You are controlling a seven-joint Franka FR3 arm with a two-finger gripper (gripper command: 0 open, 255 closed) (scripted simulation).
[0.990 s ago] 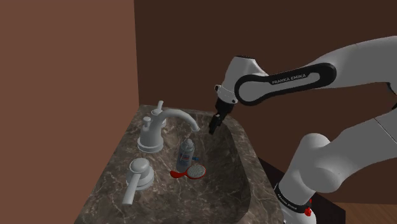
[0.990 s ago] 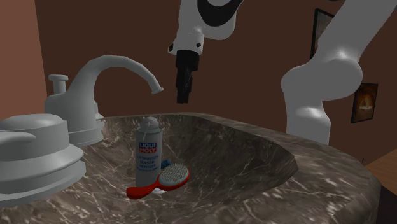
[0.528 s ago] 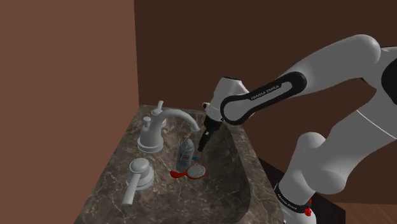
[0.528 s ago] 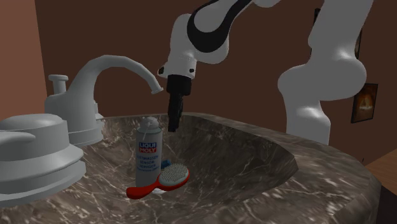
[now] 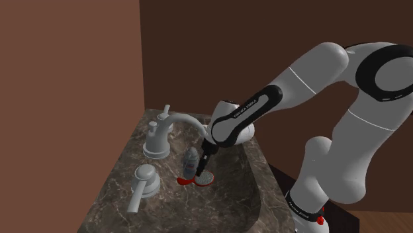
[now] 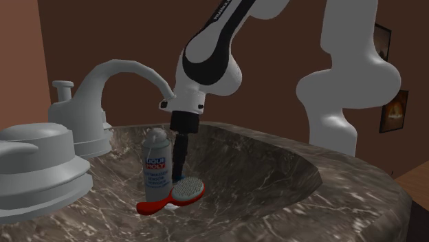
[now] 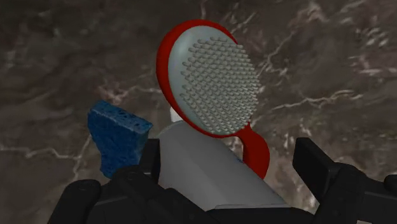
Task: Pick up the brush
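Brush, red-backed with a grey pad of short bristles facing up, lies in the bottom of a dark marble sink. Its handle points toward the second exterior view's near left. An upright grey spray can stands just behind the handle, on the faucet side.

The black end effector hangs low in the basin, just above the brush and close beside the can. In the wrist view its fingers stand apart with nothing clasped. The can's shoulder rises between them, and whether the can touches either finger cannot be told. A small blue block sits beside the brush head, on the can's side.

The brush looks light and stiff, probably moulded plastic, so it should lift easily without bending. Its smooth back on polished stone may let it skid under a sideways push. The narrow neck where the handle meets the oval head looks like the best place to hold it, with the fingers closing across its width. The head seems wide for the jaws, and the bristles would give an unsteady grip. The can is close enough to be tipped on the way in.
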